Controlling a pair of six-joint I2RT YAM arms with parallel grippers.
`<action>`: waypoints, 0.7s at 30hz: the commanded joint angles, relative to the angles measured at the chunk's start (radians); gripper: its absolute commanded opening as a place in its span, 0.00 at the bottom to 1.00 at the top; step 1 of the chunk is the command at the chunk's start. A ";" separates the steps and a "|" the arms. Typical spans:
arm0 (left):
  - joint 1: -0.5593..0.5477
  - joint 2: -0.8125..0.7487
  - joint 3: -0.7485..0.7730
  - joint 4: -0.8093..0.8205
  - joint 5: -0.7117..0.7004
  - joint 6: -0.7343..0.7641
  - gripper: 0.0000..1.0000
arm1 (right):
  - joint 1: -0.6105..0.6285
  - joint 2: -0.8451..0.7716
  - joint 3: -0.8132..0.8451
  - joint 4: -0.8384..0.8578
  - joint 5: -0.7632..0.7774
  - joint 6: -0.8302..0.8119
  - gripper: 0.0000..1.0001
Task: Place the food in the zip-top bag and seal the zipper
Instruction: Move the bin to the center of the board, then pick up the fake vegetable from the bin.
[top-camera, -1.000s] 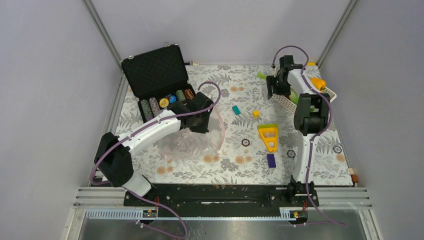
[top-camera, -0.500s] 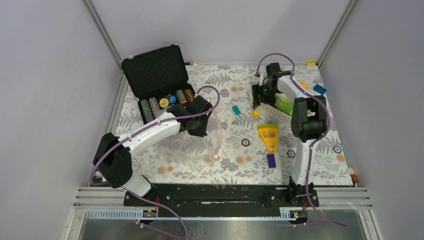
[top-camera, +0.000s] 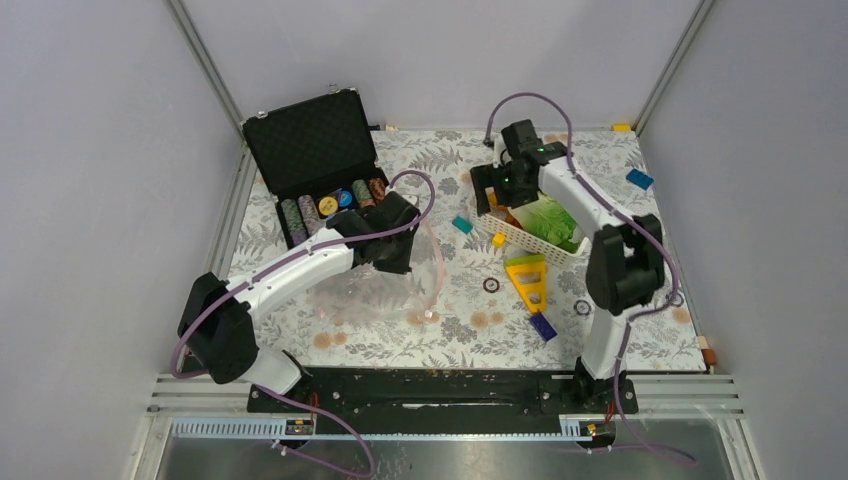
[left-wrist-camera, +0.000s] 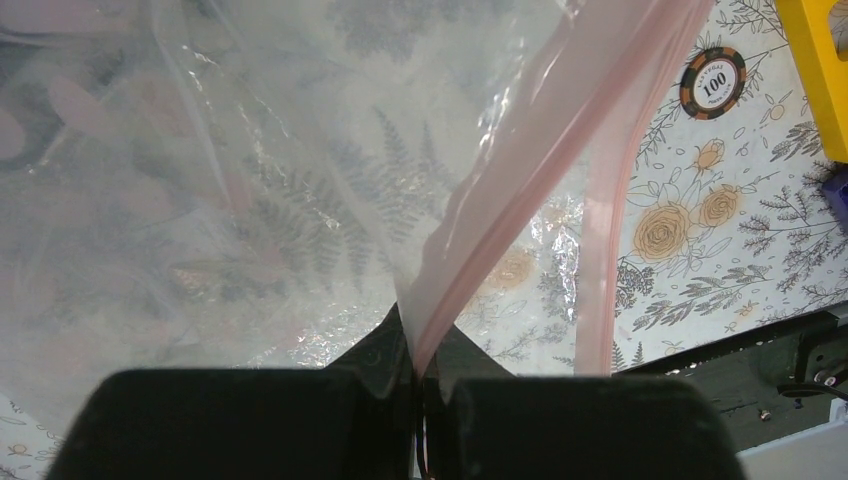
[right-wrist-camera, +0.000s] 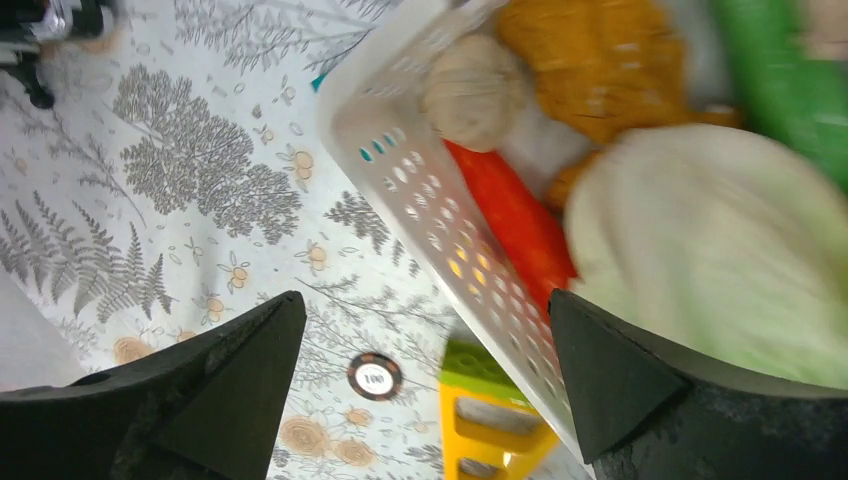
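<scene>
Now: left claw (left-wrist-camera: 418, 400) clenched on pink zipper (left-wrist-camera: 520, 190) of bag (left-wrist-camera: 250, 200), mid-table; film limp, slippery; right claw (right-wrist-camera: 425, 315) spread, empty, above basket (right-wrist-camera: 400, 170); food (right-wrist-camera: 515, 230) inside, likely light, hard; pinch middle.

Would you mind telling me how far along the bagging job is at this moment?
Done: nothing yet; no food shows inside the zip-top bag. In hand: the left gripper is shut on the bag's mouth edge at the zipper, and the right gripper hangs open over the white basket holding the food. Left: moving every piece into the bag and sealing the zipper.
</scene>
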 joint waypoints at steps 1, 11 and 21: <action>0.004 -0.035 -0.006 0.035 0.012 -0.004 0.00 | -0.016 -0.191 -0.029 0.014 0.211 -0.012 1.00; 0.004 -0.060 -0.025 0.052 0.012 0.003 0.00 | -0.231 -0.154 0.008 0.036 0.397 0.502 1.00; 0.004 -0.065 -0.030 0.060 0.005 0.015 0.00 | -0.280 0.012 0.182 0.029 0.473 0.542 1.00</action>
